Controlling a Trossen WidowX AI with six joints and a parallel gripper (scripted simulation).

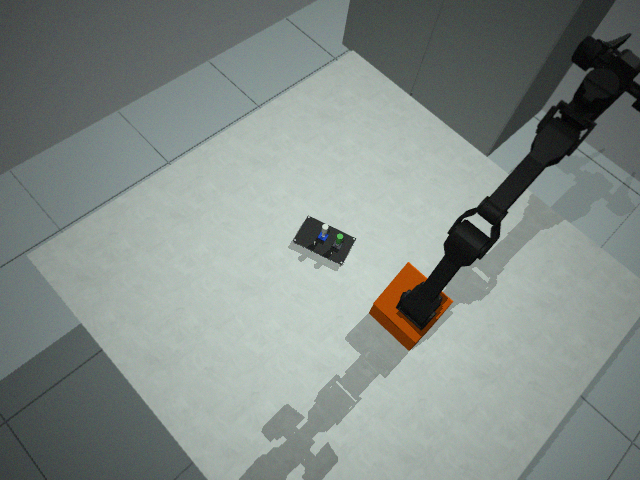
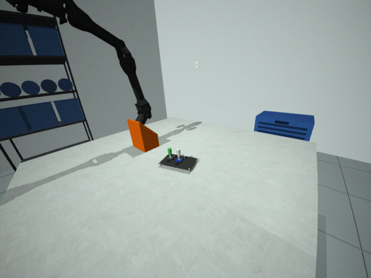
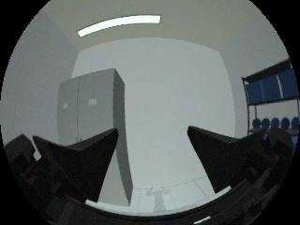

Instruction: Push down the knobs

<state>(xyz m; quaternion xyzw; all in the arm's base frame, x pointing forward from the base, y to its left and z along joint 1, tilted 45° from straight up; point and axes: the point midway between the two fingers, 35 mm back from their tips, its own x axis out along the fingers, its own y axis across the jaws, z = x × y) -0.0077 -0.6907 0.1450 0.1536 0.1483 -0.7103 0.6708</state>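
Note:
The dark circuit board (image 1: pixel 306 230) (image 2: pixel 189 163) stands on short legs on the table. A white knob (image 1: pixel 324 227) (image 2: pixel 178 152) stands upright over a blue potentiometer (image 1: pixel 323 237) (image 2: pixel 179 160). A green knob (image 1: pixel 339 236) (image 2: pixel 169 151) stands upright over a dark potentiometer (image 1: pixel 337 244). In the exterior view a short grey stretch shows between each knob and its potentiometer. My gripper (image 3: pixel 154 131) is open and empty, its fingers wide apart in the wrist view. It is high up and far from the board, facing the wall and cabinet.
An orange wedge block (image 1: pixel 391 297) (image 2: pixel 139 137) stands on the table (image 1: pixel 206 206) (image 2: pixel 209 209) near the board, by my arm's base. A grey cabinet (image 1: pixel 434 62) (image 3: pixel 96 117) stands beyond the table edge. Shelves (image 2: pixel 32 59) and a blue chest (image 2: pixel 284 119) stand off the table.

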